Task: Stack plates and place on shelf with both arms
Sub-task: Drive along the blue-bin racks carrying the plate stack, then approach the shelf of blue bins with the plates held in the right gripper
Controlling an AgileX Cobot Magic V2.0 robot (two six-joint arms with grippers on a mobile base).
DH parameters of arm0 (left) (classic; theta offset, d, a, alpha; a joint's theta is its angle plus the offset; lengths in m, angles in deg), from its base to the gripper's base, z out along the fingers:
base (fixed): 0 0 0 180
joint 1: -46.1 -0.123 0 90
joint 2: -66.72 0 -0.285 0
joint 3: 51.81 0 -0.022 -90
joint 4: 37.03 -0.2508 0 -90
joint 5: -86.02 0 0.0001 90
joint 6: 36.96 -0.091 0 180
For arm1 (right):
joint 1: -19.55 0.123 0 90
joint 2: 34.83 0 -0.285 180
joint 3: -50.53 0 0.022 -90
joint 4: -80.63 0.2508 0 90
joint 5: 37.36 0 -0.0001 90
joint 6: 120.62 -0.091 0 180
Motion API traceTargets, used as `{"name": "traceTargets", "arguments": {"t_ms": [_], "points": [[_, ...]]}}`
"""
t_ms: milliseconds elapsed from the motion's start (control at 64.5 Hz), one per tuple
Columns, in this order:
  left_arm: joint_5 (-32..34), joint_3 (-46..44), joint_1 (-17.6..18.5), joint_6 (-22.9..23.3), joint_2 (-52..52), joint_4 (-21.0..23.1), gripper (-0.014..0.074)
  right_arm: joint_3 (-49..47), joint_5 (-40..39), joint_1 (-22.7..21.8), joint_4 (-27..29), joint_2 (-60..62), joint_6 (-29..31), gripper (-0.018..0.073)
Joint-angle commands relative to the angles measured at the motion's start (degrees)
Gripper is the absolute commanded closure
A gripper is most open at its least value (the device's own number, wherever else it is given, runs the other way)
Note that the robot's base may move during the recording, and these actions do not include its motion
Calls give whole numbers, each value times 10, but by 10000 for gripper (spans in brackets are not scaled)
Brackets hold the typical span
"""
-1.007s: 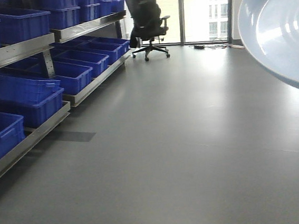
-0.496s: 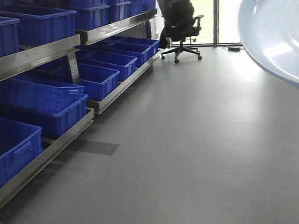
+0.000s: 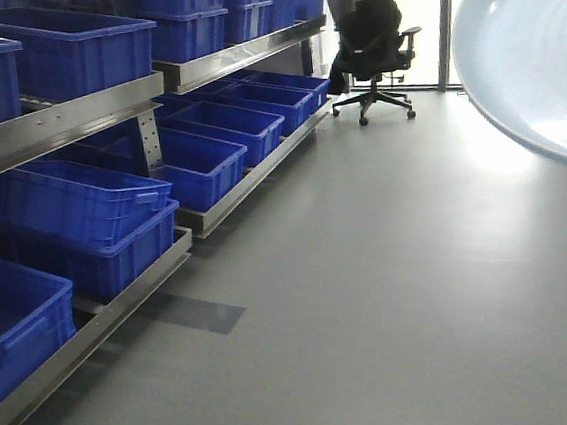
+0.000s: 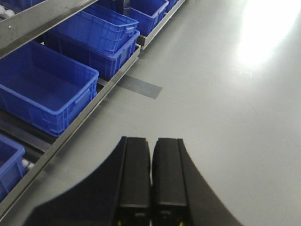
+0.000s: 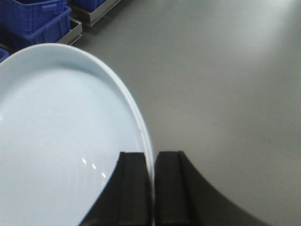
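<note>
A glossy pale blue-white plate (image 5: 61,141) is held on edge, and my right gripper (image 5: 151,154) is shut on its rim, one finger on each side. The same plate fills the upper right of the front view (image 3: 534,48), raised above the floor. I see no second plate lying against it. My left gripper (image 4: 151,140) is shut and empty, hanging over the grey floor. The steel shelf rack (image 3: 59,122) runs along the left, and its front rail shows in the left wrist view (image 4: 42,19).
Blue plastic crates (image 3: 72,208) fill the rack's levels, and several show in the left wrist view (image 4: 44,92). A black office chair (image 3: 376,48) stands at the back by the windows. A dark patch (image 3: 195,312) marks the grey floor (image 3: 392,292) beside the rack.
The front view has swung left and closer to the rack, so crates and chair have shifted right in the picture. The plate keeps its place at the upper right.
</note>
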Motion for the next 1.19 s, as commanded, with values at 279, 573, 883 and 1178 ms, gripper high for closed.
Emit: {"name": "traceTargets", "arguments": {"t_ms": [279,573,883,1178], "points": [[43,-17,4,5,5,0,506,-16,-55,-4,-4,-2,1,510],[44,-17,4,5,5,0,507,-16,-55,-4,-4,-2,1,510],[44,-17,4,5,5,0,507,-16,-55,-4,-4,-2,1,510],[44,-17,4,5,5,0,506,-16,-55,-4,-4,-2,1,510]]}}
